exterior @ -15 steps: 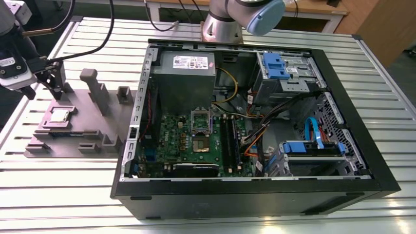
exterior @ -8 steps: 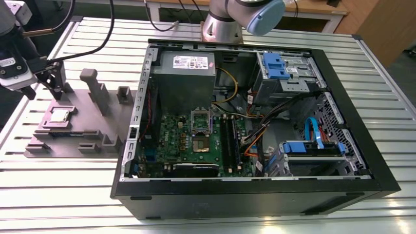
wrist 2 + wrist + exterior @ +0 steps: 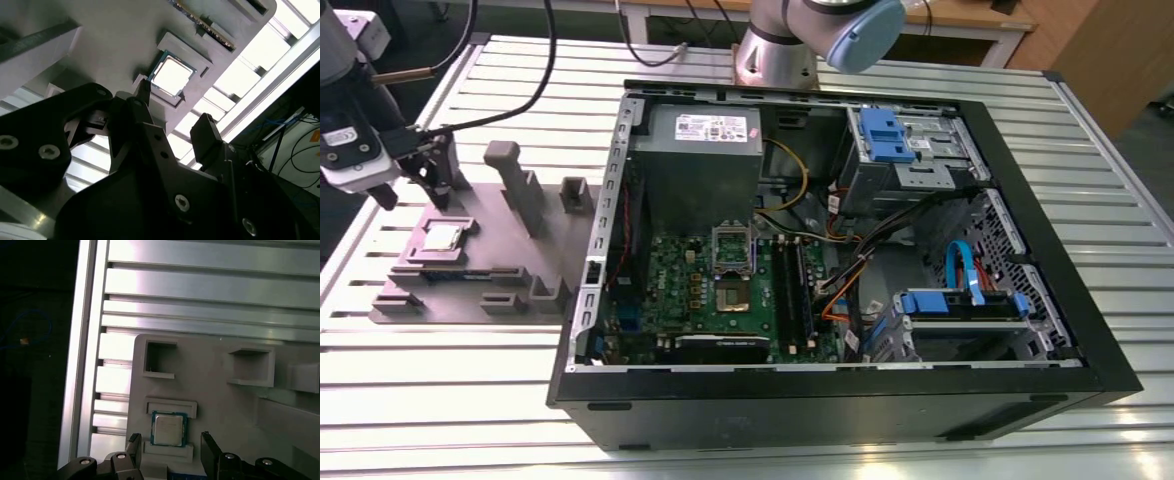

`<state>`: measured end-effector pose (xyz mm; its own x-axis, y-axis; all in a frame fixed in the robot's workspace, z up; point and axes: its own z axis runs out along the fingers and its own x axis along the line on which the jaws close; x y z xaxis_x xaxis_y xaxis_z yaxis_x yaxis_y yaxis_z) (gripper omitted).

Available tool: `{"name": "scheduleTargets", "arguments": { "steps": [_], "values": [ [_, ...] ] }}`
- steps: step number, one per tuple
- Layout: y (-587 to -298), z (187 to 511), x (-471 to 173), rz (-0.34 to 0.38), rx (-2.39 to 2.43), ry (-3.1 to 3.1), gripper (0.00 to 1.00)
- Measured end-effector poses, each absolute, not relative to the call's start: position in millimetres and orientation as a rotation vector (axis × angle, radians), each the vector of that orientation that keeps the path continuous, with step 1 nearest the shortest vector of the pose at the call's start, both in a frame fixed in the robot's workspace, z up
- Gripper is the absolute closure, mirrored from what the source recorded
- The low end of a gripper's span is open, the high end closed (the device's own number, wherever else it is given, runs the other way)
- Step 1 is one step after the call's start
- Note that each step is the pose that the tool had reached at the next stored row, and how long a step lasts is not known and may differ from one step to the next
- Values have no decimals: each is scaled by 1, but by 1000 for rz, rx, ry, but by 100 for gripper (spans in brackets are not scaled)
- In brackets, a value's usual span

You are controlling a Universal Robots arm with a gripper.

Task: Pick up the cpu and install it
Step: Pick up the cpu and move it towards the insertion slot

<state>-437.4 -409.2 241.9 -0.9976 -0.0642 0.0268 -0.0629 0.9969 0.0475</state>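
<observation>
Gripper (image 3: 411, 185) hangs over grey holder (image 3: 500, 245) at the exterior view's left, beside open PC case (image 3: 854, 400). Fingers (image 3: 210, 450) part open, holding nothing. Cpu (image 3: 168, 429) lies flat in a holder recess and appears between the two fingertips in both wrist views. Gap from tips to cpu hard to judge. Gripper body cut off at frame edge in first wrist view. Socket (image 3: 732, 280) on the board is small and shadowed, contents unclear.
</observation>
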Motion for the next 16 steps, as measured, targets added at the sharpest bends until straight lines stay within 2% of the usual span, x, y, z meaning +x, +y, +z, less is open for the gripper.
{"name": "scheduleTargets", "arguments": {
  "steps": [16],
  "values": [
    [-410,214,-441,-73,91,-3123,41]
  ]
}}
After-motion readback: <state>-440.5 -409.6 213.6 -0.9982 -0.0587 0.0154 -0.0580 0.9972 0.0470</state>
